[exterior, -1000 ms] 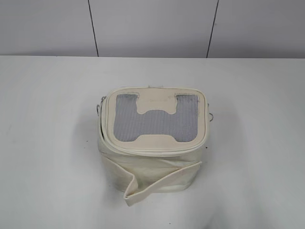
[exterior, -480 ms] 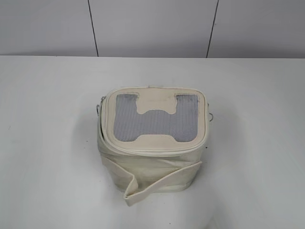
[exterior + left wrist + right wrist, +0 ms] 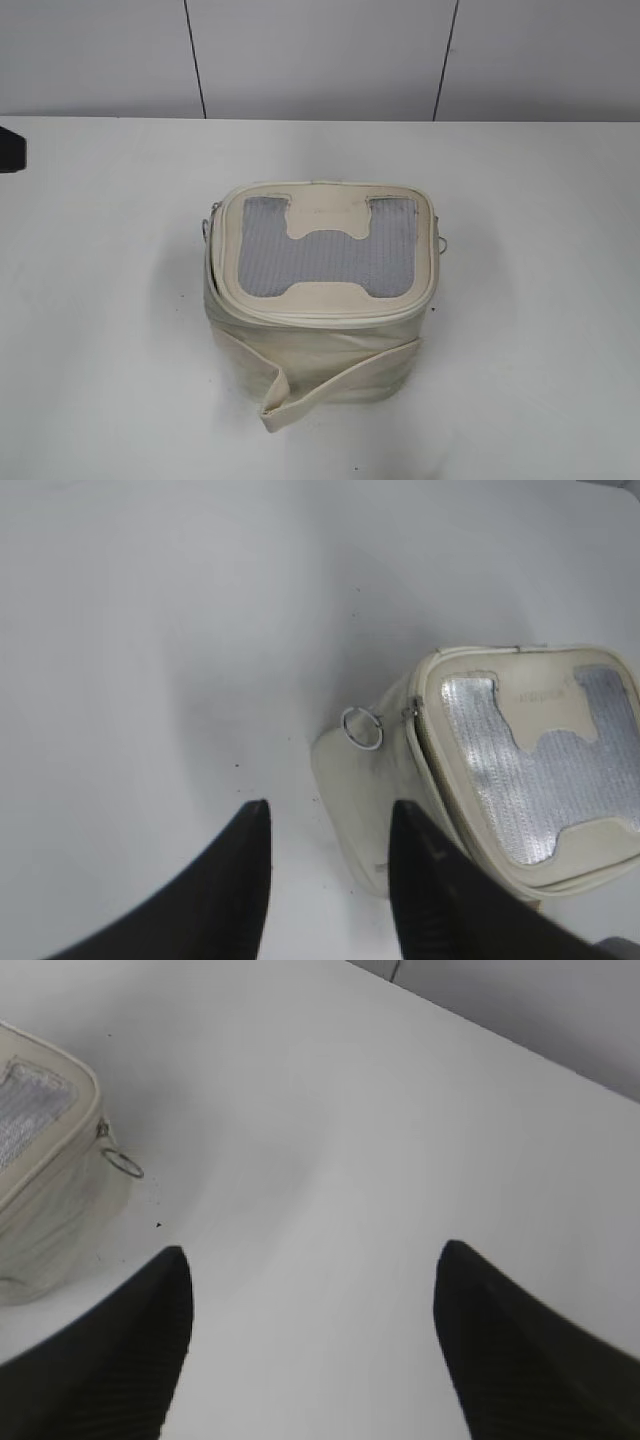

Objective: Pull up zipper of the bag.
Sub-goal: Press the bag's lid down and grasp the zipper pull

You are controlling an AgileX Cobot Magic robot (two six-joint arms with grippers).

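Left wrist view: bag (image 3: pixel 500 770) just right of gaping left tool (image 3: pixel 330 825).

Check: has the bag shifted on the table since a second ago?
No. The bag sits the same against the wall seams behind; only a dark arm part entered at the left edge.

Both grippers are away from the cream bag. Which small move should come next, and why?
Probably bring the open left gripper toward the small silver ring pull beside the boxy cream faux-leather bag. That ring hangs free on the bag's side near the thin cream zipper, and nothing holds it yet.
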